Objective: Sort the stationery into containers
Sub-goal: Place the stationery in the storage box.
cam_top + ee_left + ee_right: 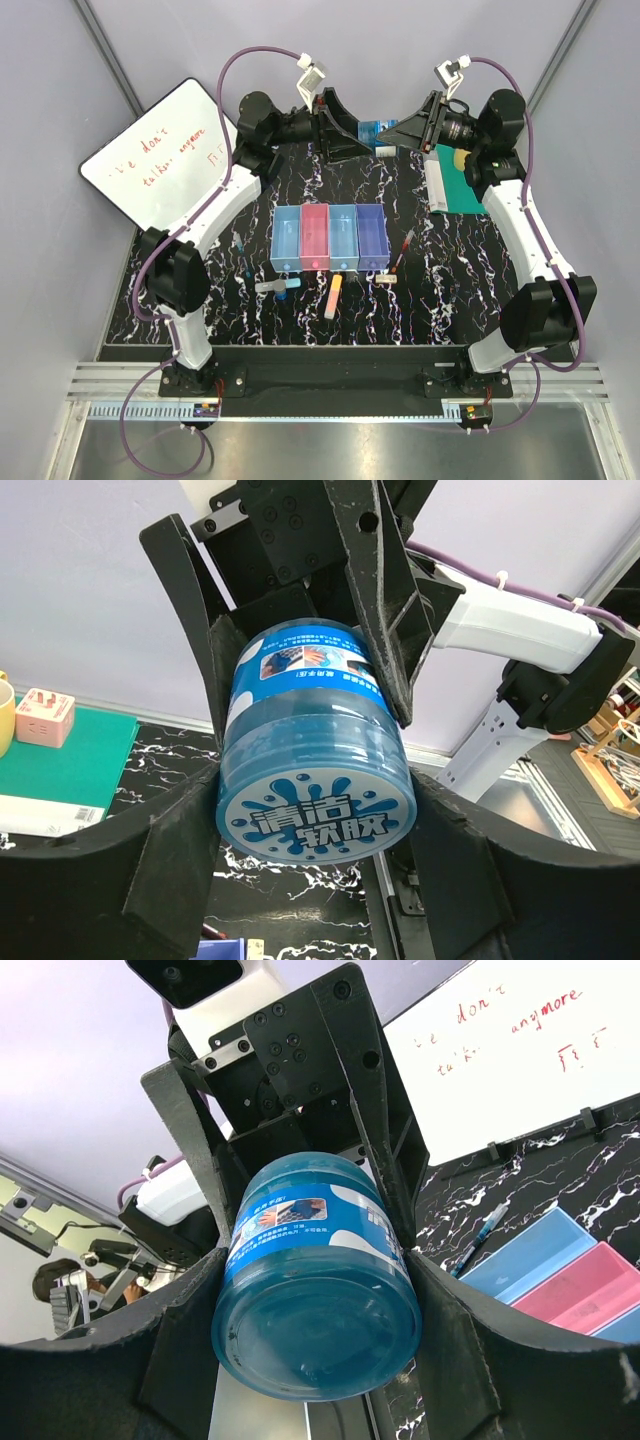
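The blue round bottle [371, 130] is held in the air at the back of the table, between both grippers. My left gripper [345, 130] is around its lid end [315, 820], not yet closed on it, and my right gripper [405, 128] grips its base end [318, 1330]. In each wrist view both fingers are at the bottle's sides. The row of four bins [330, 238] stands mid-table. In front of it lie the orange-yellow bar [334, 296], the grey marker [277, 286] and the white eraser [387, 279]. The red pen [404, 250] lies to its right and the blue pen [243, 255] to its left.
A green book [462, 178] with a yellow mug [460, 157] lies at the back right, under my right arm. A whiteboard [160, 160] leans at the back left. Grey walls close in the sides and back.
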`<state>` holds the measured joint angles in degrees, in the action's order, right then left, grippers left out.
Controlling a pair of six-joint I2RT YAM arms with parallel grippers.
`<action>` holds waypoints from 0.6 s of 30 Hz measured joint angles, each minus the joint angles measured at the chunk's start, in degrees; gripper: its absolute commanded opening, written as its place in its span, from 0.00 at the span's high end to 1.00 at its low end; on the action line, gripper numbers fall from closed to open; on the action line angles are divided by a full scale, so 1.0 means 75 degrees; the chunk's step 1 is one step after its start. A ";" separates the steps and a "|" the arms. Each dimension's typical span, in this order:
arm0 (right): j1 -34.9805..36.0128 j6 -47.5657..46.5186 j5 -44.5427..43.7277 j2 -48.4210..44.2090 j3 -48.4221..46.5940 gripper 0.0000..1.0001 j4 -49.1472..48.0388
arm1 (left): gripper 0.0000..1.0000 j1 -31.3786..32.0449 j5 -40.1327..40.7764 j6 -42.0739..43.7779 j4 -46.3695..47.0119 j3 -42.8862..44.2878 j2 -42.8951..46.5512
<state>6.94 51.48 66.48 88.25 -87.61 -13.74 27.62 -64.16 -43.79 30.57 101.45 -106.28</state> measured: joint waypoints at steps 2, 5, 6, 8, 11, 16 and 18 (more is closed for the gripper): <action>0.0000 0.0003 0.0000 0.0000 0.0023 1.00 -0.0032 | 0.26 0.0000 0.0003 -0.0003 -0.0003 0.0012 0.0000; 0.0000 0.0003 -0.0003 -0.0003 0.0093 1.00 -0.0079 | 0.26 0.0000 0.0000 -0.0009 -0.0003 0.0012 -0.0032; -0.0003 0.0000 -0.0003 -0.0003 0.0134 1.00 -0.0076 | 0.26 0.0000 0.0000 -0.0012 -0.0003 0.0012 -0.0055; -0.0006 0.0000 -0.0003 0.0000 0.0181 1.00 -0.0061 | 0.26 0.0000 0.0000 -0.0023 0.0000 0.0012 -0.0082; -0.0006 -0.0003 -0.0006 -0.0003 0.0195 1.00 -0.0015 | 0.36 0.0003 0.0003 -0.0035 0.0000 0.0015 -0.0099; -0.0012 -0.0023 -0.0079 -0.0003 0.0195 1.00 -0.0020 | 0.62 0.0003 0.0026 -0.0076 -0.0009 0.0041 -0.0102; -0.0012 -0.0009 -0.0082 0.0000 0.0195 1.00 -0.0017 | 0.79 0.0003 0.0041 -0.0105 -0.0003 0.0041 -0.0108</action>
<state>6.85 51.42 65.87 88.25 -86.15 -13.87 27.64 -63.86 -44.58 30.55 101.75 -107.09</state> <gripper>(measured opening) 0.700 0.666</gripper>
